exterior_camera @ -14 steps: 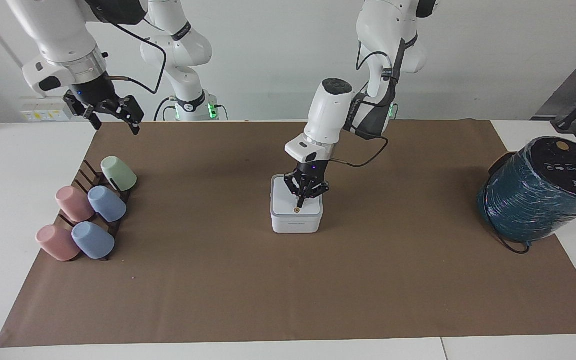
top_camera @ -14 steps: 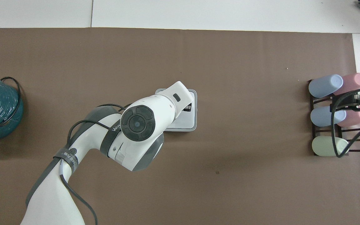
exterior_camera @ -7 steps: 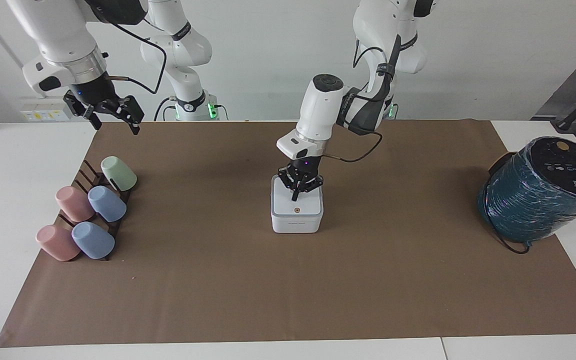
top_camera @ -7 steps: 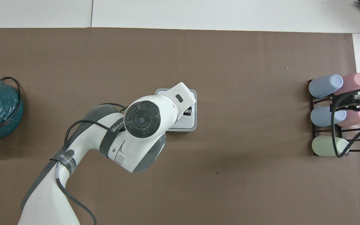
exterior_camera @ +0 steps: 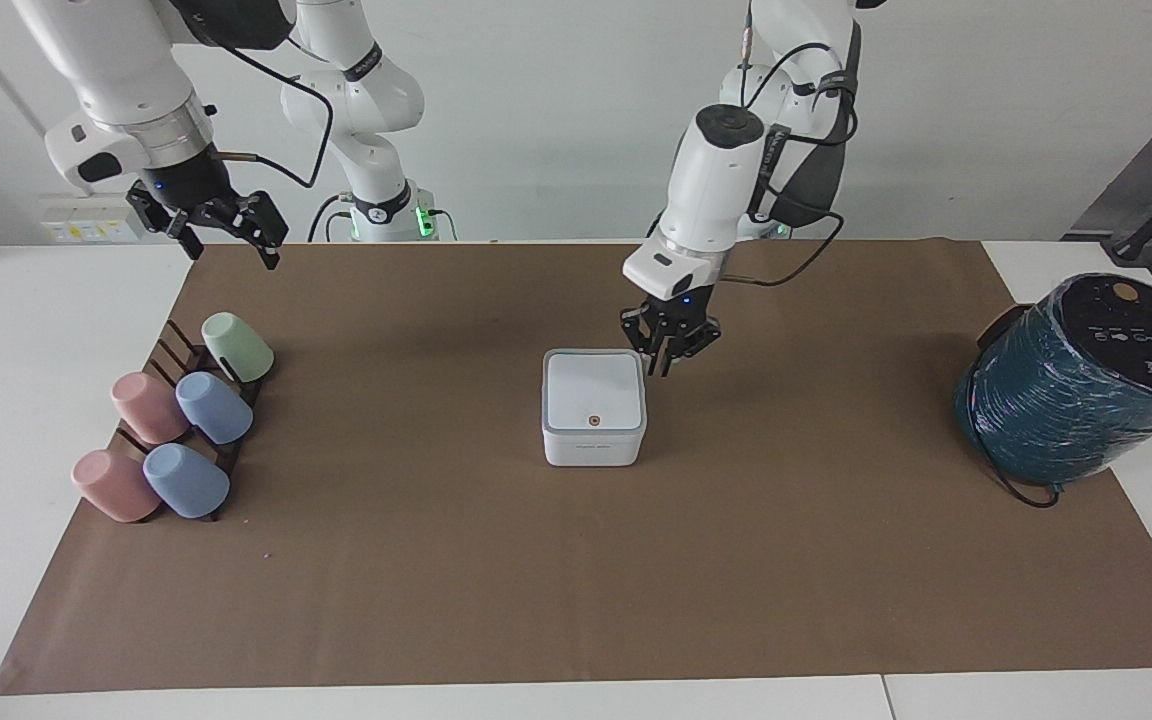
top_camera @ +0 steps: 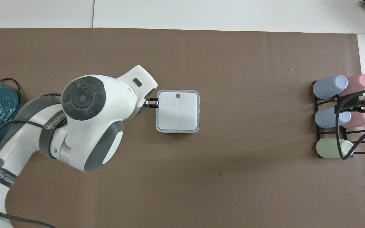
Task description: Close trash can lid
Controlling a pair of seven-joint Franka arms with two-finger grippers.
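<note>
The white cube-shaped trash can [exterior_camera: 593, 445] stands mid-table on the brown paper; it also shows in the overhead view [top_camera: 177, 111]. Its lid [exterior_camera: 595, 388] lies flat and closed on top, grey rim all round, with the orange-red dot [top_camera: 178, 95] facing up. My left gripper [exterior_camera: 668, 368] hangs slightly open and empty just off the can's edge, toward the left arm's end, touching nothing; its tip shows in the overhead view [top_camera: 152, 103]. My right gripper [exterior_camera: 228, 232] waits open and raised above the cup rack.
A dark rack of pink, blue and green cups [exterior_camera: 176, 425] lies at the right arm's end. A large dark teal wrapped cylinder [exterior_camera: 1086, 385] with a black cable sits at the left arm's end. Brown paper [exterior_camera: 576, 580] covers the table.
My left gripper lifted off the lid and moved toward the left arm's end, now beside the can. The lid stays closed. The right arm has not moved.
</note>
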